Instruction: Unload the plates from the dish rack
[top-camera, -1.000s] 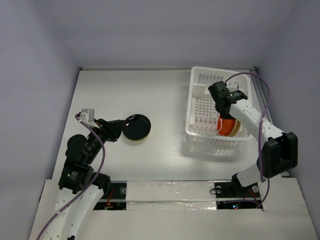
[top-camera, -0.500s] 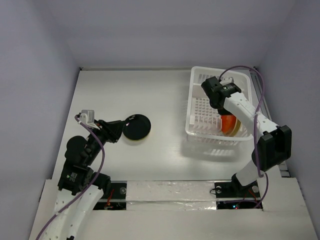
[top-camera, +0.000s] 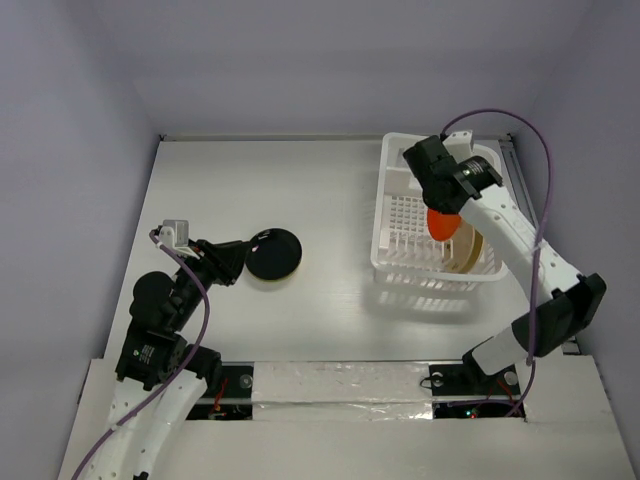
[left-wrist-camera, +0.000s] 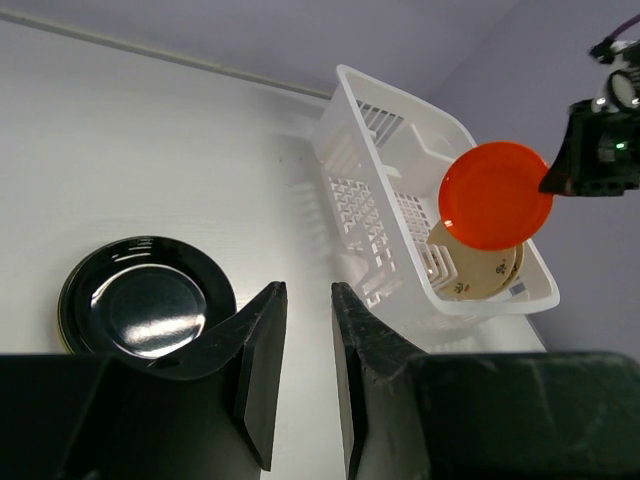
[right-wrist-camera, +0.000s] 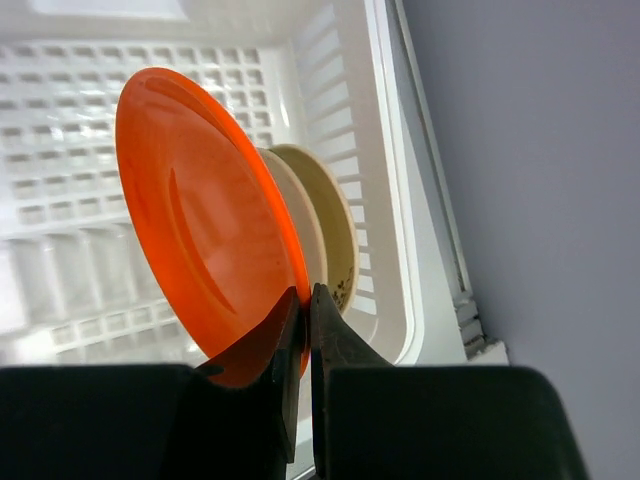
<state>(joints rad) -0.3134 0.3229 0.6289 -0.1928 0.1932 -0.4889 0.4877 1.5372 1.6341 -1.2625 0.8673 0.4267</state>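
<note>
Orange-red plate (top-camera: 443, 222) sits pinched by its rim in our right gripper (right-wrist-camera: 303, 300), whose two black fingers are closed tight on the lower edge in the wrist view. The plate is smooth, glossy and round, held on edge over the middle of the dish rack (top-camera: 400, 160). In the left wrist view it appears at the height of the rack's rim. The rack is white plastic, rectangular, with slotted walls and a gridded floor. Inside it, just behind the held plate, two cream plates (right-wrist-camera: 335, 230) stand on edge, close together; the outer one carries small dark marks. Our left gripper (left-wrist-camera: 303, 295) hangs low over the white table (top-camera: 250, 180) with a narrow gap between its fingers and nothing in it. Just beyond it a shiny black plate (left-wrist-camera: 147, 297) lies flat on the table, well apart from the rack.
</note>
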